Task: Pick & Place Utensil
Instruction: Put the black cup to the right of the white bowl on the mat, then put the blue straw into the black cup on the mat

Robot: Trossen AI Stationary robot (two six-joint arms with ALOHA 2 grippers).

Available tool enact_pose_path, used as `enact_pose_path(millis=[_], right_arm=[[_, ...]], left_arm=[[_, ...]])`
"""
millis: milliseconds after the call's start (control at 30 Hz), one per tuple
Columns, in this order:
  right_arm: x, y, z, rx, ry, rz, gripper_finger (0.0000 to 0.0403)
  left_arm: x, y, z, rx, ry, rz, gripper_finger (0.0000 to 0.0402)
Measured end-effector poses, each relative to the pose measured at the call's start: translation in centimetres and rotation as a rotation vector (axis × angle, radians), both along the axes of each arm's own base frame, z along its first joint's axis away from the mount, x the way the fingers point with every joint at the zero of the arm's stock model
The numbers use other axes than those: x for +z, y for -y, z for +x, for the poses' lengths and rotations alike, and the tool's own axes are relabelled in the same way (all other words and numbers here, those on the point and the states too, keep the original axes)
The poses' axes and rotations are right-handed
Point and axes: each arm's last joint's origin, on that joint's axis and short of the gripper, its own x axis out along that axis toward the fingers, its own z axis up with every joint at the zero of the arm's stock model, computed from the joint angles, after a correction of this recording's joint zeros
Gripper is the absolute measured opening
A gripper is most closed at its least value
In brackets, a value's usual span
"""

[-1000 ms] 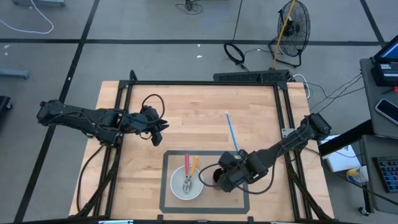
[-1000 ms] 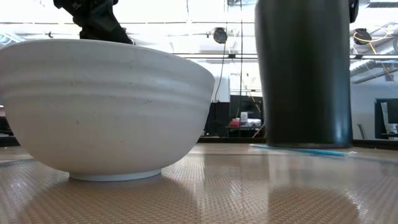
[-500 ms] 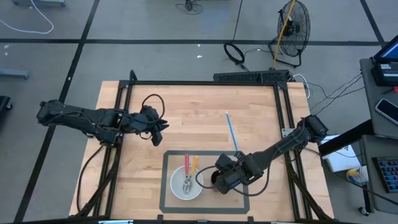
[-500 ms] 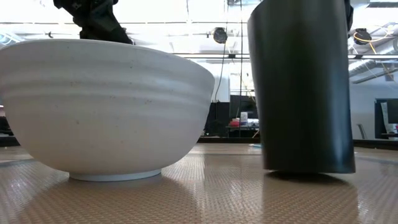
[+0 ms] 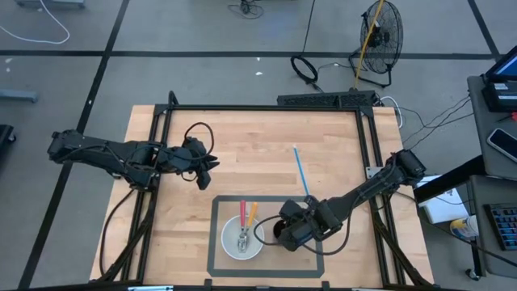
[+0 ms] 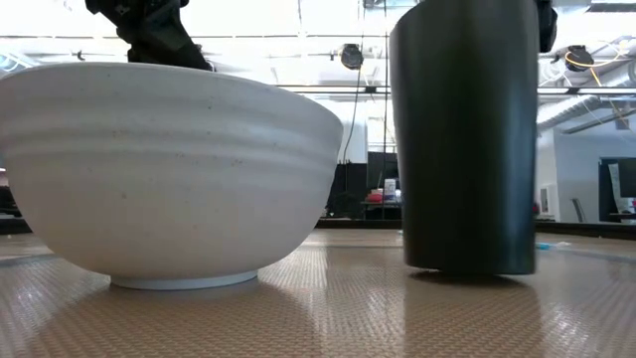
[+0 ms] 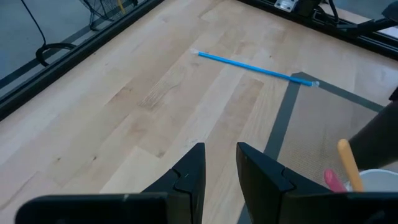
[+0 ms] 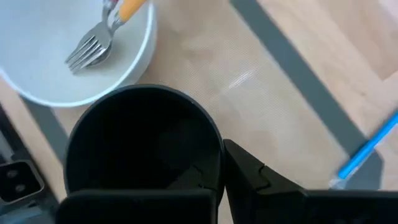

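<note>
High view: the right gripper (image 5: 284, 234) sits at the black cup (image 5: 279, 232), which stands on the mat just right of the white bowl (image 5: 242, 238). The bowl holds the utensils (image 5: 245, 218), red and orange handles leaning out over its far rim. A blue straw (image 5: 300, 170) lies on the bare table (image 5: 242, 145), its near end reaching the mat's edge. The left gripper (image 5: 208, 166) hangs idle over the table's left part, well apart from all this.

Low view: the cup (image 6: 465, 134) stands upright, close beside the bowl (image 6: 169, 174). Risk, as a judgement: a one-wall grip gives little control, so any sideways pull could tip the cup or knock it into the bowl and jolt the utensils.

Left wrist view: the left fingers (image 7: 186, 177) stand part-way apart with nothing between them; straw (image 7: 249, 65) and handle tips (image 7: 348, 165) lie ahead.

Right wrist view: the right jaws are pinched together on the cup's rim (image 8: 214, 155), one finger inside, one outside. A fork (image 8: 93, 46) lies in the bowl (image 8: 134, 62). A slip off the thin rim is the second hazard.
</note>
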Motion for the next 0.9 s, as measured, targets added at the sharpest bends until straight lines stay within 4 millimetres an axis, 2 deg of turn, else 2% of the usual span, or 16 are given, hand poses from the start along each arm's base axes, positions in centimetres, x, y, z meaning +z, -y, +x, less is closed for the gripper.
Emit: enact_pose_path(millis=[267, 633, 900], right_arm=[[-0.06, 0.11, -0.18, 0.006, -0.029, 0.005, 0.0013], [-0.01, 0.0, -0.02, 0.003, -0.014, 0.023, 0.0095], [0.06, -0.11, 0.17, 0.003, 0.007, 0.036, 0.0116]], left_arm=[[0.0, 0.0, 0.0, 0.0, 0.0, -0.001, 0.0093], [0.0, 0.01, 0.0, 0.001, 0.001, -0.004, 0.0093], [0.0, 0.11, -0.01, -0.003, 0.002, -0.007, 0.0093]])
